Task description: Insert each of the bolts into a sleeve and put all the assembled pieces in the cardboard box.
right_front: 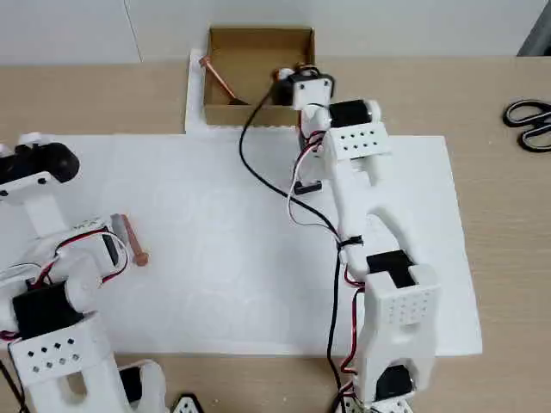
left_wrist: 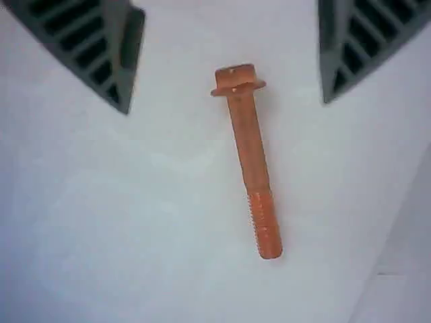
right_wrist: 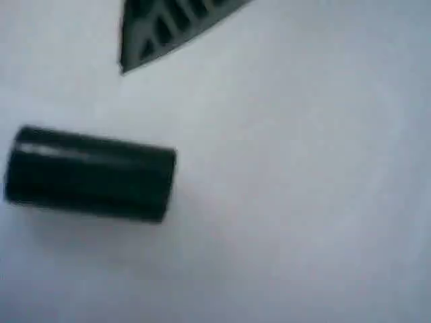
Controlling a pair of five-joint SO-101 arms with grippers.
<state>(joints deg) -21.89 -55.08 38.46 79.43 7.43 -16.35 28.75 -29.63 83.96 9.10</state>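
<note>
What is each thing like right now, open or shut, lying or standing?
Loose bolt: lying flat, no sleeve on it.
Left gripper: open, above the loose bolt.
Black sleeve: lying on its side, not held.
Cardboard box: open-topped, second bolt inside.

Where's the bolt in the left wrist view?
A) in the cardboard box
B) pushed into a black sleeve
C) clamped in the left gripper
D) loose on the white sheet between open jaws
D: the bolt lies flat and bare on the white sheet, and the left gripper has its jaws spread wide to either side, touching nothing.
</note>
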